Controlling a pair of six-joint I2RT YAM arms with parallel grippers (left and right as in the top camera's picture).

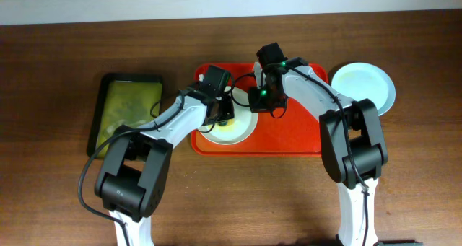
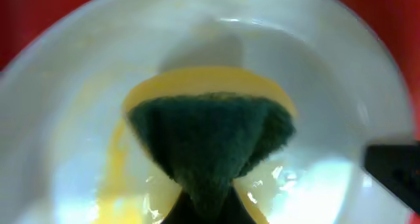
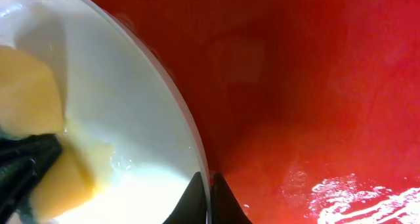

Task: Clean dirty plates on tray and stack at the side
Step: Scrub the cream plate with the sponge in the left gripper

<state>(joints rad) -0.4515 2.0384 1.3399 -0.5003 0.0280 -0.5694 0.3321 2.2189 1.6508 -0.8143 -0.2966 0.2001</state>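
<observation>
Two plates could be counted from overhead. A third was not found, and I could not tell whether it lay under another.

Far left on the counter (image 1: 58, 73) stood a black tray (image 1: 126, 112) of yellow-green liquid, well apart from the work. I judged it to be the wash supply.

The left gripper (image 1: 222, 107) hung over the white plate (image 1: 234, 127) with its jaws clenched on a sponge (image 2: 210, 135). The green scourer faced the wrist camera and the yellow foam was pressed to the plate floor. I judged this to be scrubbing, held low so the foam bore on the yellowish smear. The plate lay in the left end of the red tray (image 1: 296, 134).

The right gripper (image 1: 263, 96) met the plate's right rim, its jaws nearly together astride the edge and pinching it. This was probably to pin the plate against sliding under the scrub.

The mint plate (image 1: 363, 87) rested on the counter just beside the tray's far right corner, which I took to be the stacking spot.

Unclear points:
- The left jaws were cut off at the frame bottom.
- The sponge hid the plate's centre, so any soil beneath it was unknown.
- The left wrist view was blurred.
- The arms covered part of the tray.
</observation>
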